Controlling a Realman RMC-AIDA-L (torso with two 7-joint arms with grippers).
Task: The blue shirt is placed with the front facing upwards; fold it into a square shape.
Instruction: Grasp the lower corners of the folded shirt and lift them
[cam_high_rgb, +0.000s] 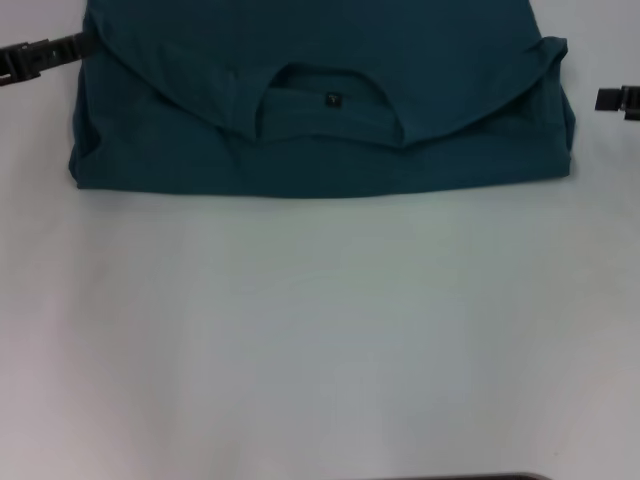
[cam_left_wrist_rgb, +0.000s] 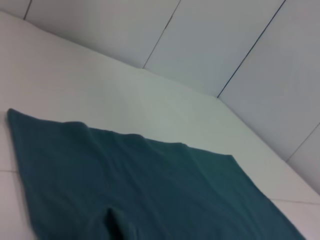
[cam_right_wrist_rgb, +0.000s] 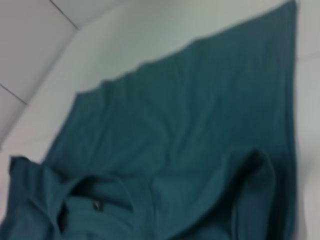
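Note:
The blue shirt (cam_high_rgb: 320, 60) lies at the far side of the white table, folded over itself into a wide band. Its plain front faces up, and the round neck with a small black label (cam_high_rgb: 331, 99) shows in the middle. The lettering is hidden. My left gripper (cam_high_rgb: 78, 46) reaches in from the left, its tip right at the shirt's left edge. My right gripper (cam_high_rgb: 604, 98) hovers just off the shirt's right edge, apart from the cloth. In the left wrist view the shirt (cam_left_wrist_rgb: 150, 190) is a flat smooth panel. In the right wrist view the shirt (cam_right_wrist_rgb: 190, 125) shows the collar and label (cam_right_wrist_rgb: 96, 204).
Bare white table (cam_high_rgb: 320, 330) stretches from the shirt's near fold to the front edge. A dark strip (cam_high_rgb: 470, 477) shows at the bottom of the head view. Pale wall panels (cam_left_wrist_rgb: 225, 40) rise behind the table's far edge.

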